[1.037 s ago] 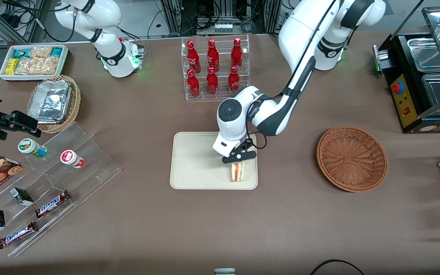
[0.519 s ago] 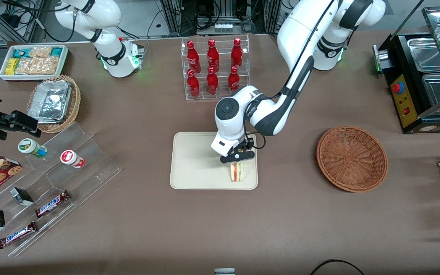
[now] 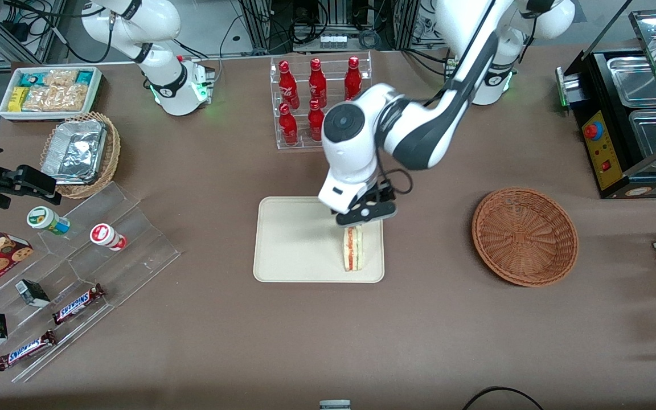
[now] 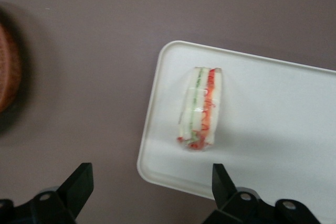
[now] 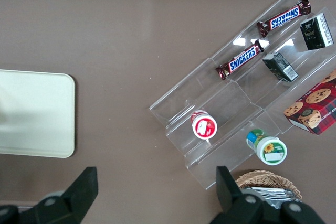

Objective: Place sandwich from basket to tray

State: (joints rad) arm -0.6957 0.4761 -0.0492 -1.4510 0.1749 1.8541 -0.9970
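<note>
The sandwich [image 3: 353, 249] [image 4: 201, 108] stands on its edge on the cream tray [image 3: 288, 250] [image 4: 273, 129] [image 5: 31, 114], close to the tray's end that faces the basket, with its red and green layers showing. My gripper [image 3: 365, 215] [image 4: 149, 179] hangs above the sandwich, open, with nothing between its fingers and apart from the bread. The reddish-brown basket [image 3: 524, 236] [image 4: 6, 72] sits empty toward the working arm's end of the table.
A clear rack of red bottles [image 3: 318, 102] stands farther from the front camera than the tray. A stepped acrylic shelf [image 3: 77, 273] with snacks, a lighter wicker basket with a foil container [image 3: 80, 152] and a white bin [image 3: 50, 91] lie toward the parked arm's end. A black machine [image 3: 630, 119] sits near the basket.
My gripper has risen away from the sandwich, and the wrist has lifted almost straight up. The sandwich stays on the tray where it stood.
</note>
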